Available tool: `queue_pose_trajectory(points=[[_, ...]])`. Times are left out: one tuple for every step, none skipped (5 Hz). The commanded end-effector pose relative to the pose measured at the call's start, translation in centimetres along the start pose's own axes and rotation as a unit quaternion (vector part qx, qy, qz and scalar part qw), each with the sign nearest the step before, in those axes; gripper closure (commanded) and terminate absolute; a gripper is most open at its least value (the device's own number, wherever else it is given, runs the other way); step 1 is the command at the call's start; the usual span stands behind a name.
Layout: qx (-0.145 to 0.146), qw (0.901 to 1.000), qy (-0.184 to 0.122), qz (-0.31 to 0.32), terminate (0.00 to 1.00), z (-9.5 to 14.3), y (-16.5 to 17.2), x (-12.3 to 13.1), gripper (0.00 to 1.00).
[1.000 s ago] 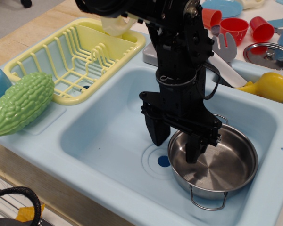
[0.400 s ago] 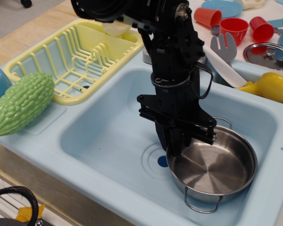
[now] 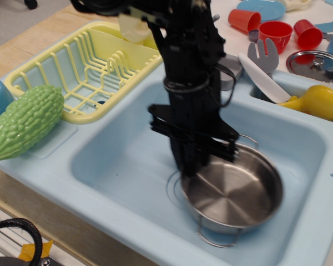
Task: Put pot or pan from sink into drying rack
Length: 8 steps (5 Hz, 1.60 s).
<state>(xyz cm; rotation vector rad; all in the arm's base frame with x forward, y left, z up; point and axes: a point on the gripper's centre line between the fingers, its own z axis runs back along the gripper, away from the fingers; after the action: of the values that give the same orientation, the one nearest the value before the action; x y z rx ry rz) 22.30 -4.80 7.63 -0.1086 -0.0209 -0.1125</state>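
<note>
The steel pot [image 3: 233,194] sits in the blue sink [image 3: 127,160], over the drain, with its near loop handle toward the front edge of the desk. The black pincer [image 3: 190,166] is closed on the pot's left rim. The yellow drying rack [image 3: 83,72] sits toward the desk's far left corner, a green bumpy gourd [image 3: 25,122] beside it.

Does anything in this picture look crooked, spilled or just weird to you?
The steel pot sits tilted in the blue sink, its left rim pinched by the gripper and looking raised. A green bumpy gourd lying on the sink's ledge is an odd sight. Nothing looks spilled or broken.
</note>
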Motion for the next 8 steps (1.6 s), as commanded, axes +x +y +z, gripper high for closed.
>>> queue_pose_trajectory(points=[[0.028,0.9978,-0.029,0.051,0.00,3.8,1.5,-1.0,1.00],[0.046,0.9937,-0.040,0.094,0.00,5.8,2.4,-1.9,1.00],[0.049,0.9858,-0.053,0.151,0.00,7.5,4.0,-2.2,1.00],[0.046,0.9760,-0.075,0.199,0.00,8.8,5.5,-1.6,1.00],[0.037,0.9688,-0.095,0.226,0.00,9.7,6.9,-0.7,1.00],[0.035,0.9593,-0.108,0.259,0.00,10.3,8.8,0.1,1.00],[0.035,0.9529,-0.110,0.280,0.00,10.3,10.7,0.0,1.00],[0.049,0.9466,-0.123,0.294,0.00,10.9,12.6,1.1,1.00]])
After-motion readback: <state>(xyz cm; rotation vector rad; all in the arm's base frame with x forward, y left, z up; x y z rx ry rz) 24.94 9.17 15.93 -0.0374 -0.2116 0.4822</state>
